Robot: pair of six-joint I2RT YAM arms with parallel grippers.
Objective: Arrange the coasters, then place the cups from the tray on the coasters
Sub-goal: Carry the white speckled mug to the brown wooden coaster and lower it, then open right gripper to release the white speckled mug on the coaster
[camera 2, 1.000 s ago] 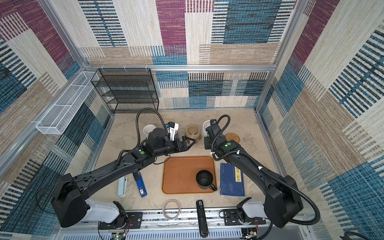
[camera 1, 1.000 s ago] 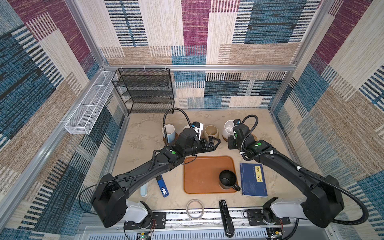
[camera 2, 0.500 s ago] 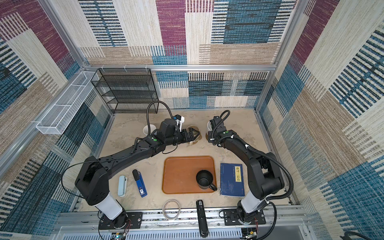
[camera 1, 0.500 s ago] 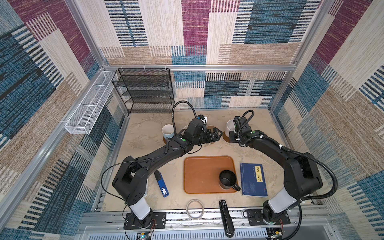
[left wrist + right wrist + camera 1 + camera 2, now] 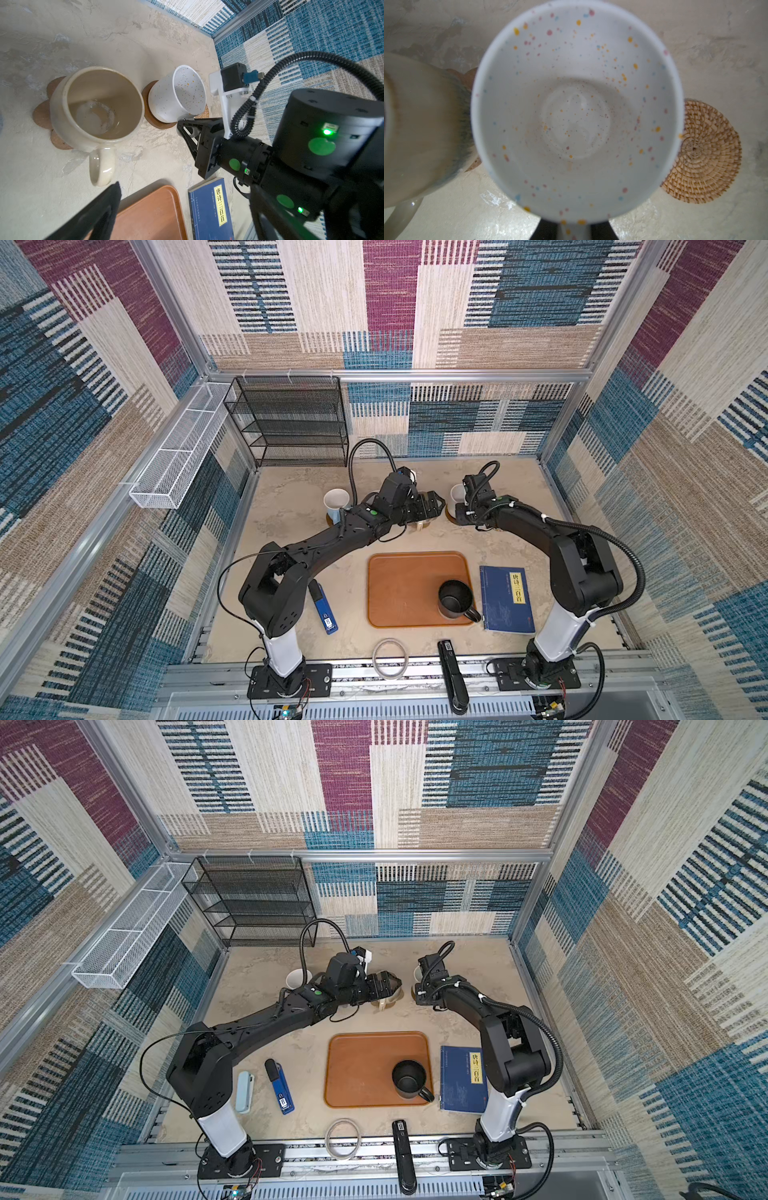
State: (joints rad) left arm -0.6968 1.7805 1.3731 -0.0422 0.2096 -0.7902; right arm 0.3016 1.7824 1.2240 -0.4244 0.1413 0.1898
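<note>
Right claw (image 5: 186, 129) is pinched on the handle of the speckled white cup (image 5: 176, 95), which seems set on a dark wooden coaster (image 5: 150, 117) beside the bare rattan coaster (image 5: 704, 151); left claw (image 5: 433, 508) gapes wide and empty near the beige cup (image 5: 97, 108). Next, I judge: release, back off without tipping it, then fetch the black cup (image 5: 455, 599) from the tray (image 5: 399, 589).

cups (image 5: 455, 599) (image 5: 336, 501) (image 5: 97, 108) (image 5: 178, 95) 4 visible | coasters (image 5: 41, 116) (image 5: 151, 120) (image 5: 708, 151) 4 visible | tray (image 5: 399, 572) 1 | book (image 5: 505, 601) 1
</note>
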